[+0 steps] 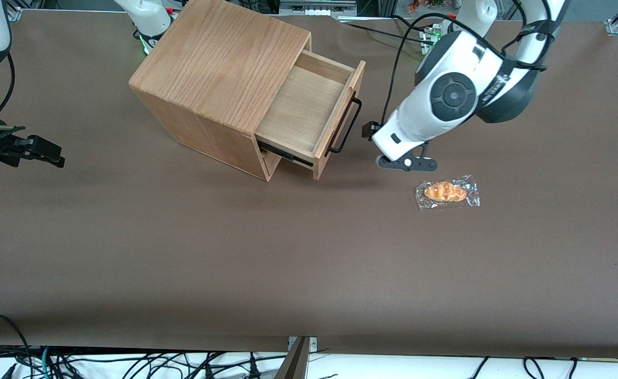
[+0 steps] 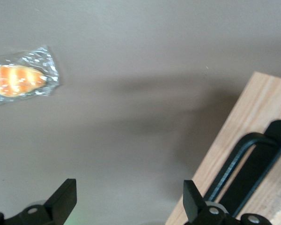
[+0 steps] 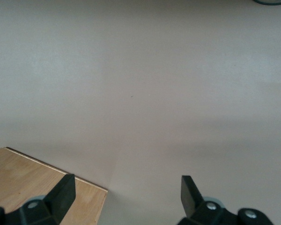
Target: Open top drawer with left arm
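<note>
Top drawer (image 1: 309, 113) pulled well out of the cabinet (image 1: 219, 79), handle (image 1: 345, 126) free. Gripper (image 2: 129, 206) spread open, empty, hanging just beside the handle. Risk judged: clipping the handle or sweeping the wrapped bun (image 1: 447, 192) when retreating.

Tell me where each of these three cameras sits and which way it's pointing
Front view: high, facing both arms, looking down on the table, open top drawer, left arm.
Left wrist view: on the working arm, looking down past its open gripper at the handle and wrapped bread, both shared with the front view.
Right wrist view: on the parked arm, showing table and cabinet top.
</note>
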Available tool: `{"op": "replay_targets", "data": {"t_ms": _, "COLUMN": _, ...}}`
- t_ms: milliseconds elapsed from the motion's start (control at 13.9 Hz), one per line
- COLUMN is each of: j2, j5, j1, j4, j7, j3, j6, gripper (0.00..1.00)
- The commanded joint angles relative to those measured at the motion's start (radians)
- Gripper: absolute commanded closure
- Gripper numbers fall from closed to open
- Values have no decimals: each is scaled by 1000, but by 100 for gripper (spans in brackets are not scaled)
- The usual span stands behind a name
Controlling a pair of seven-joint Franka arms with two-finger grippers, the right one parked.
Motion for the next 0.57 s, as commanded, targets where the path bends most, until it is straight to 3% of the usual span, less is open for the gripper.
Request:
{"op": "replay_targets", "data": {"t_ms": 0, "j2": -53, "j5": 21, "j1": 51, "j4": -15, "j7": 21, "j3": -7, "j6": -29, "gripper": 0}}
{"op": "replay_targets", "data": {"t_ms": 502, "j2": -66, "j5": 26, "j1": 126, "j4": 58, "j7": 21, "j3": 3, "j6": -119, "gripper": 0}}
